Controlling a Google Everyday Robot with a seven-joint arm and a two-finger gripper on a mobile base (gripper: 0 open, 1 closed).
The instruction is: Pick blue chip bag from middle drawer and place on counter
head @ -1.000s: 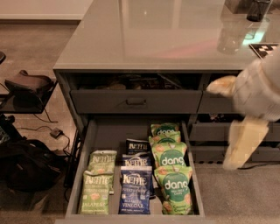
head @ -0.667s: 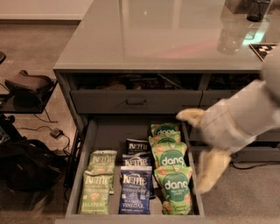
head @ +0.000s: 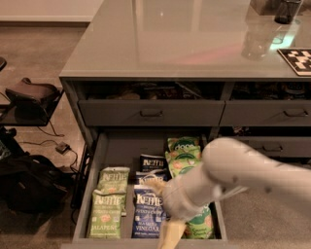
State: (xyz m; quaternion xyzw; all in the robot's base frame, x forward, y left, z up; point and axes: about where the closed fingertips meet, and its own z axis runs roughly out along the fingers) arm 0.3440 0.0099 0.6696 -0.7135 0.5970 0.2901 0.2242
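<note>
Far left of frame: dark bulky object on a low black stand, above a black fabric bag on the brown floor, with a small grey power adapter and its cable beside them. Upper centre: large glossy grey-green counter, reflective. Beneath it: closed narrow grey drawer with a dark handle. Lower centre: wide grey middle drawer, pulled open. Left column inside: two light green Kettle jalapeno bags, one behind the other. Middle column: dark navy-blue crinkly Kettle chip bag with white lettering, flat at the drawer's front, just beside the jalapeno bags; further navy bags behind it. Right column: green Dang bags, partly hidden. Over the middle and right columns: light grey robot arm entering from the right edge, ending in the cream-fingered gripper, fingers spread wide, one over the navy column, the other at the lower edge; contact with any bag cannot be told. Upper right, on the counter: clear tumbler, dark cup, black-and-white patterned tag.
</note>
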